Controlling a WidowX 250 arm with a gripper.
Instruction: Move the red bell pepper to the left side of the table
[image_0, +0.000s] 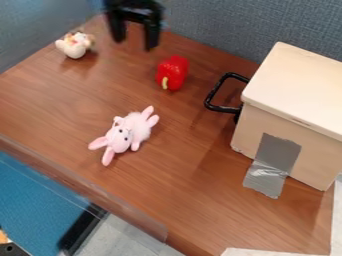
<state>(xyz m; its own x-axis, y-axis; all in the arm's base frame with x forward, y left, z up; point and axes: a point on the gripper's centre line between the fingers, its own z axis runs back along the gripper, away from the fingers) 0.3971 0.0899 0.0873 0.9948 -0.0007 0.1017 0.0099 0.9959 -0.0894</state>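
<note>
At the top of the camera view my black gripper (135, 41) hangs over the back of the table, its two fingers spread with nothing between them. A red toy pepper (173, 73) with a pale stem is the thing nearest to it, lower and to the right. On the left at the back sits a small white toy figure (75, 45). A pink plush bunny (127, 134) lies near the middle of the table, its ears toward the lower left.
A pale wooden box (287, 92) with a lid stands at the right, a black handle (212, 99) on its left side and grey tape (273, 162) running down its front. Grey partitions (220, 25) border the back of the wooden table (180, 195). A clear strip lines its front-left edge.
</note>
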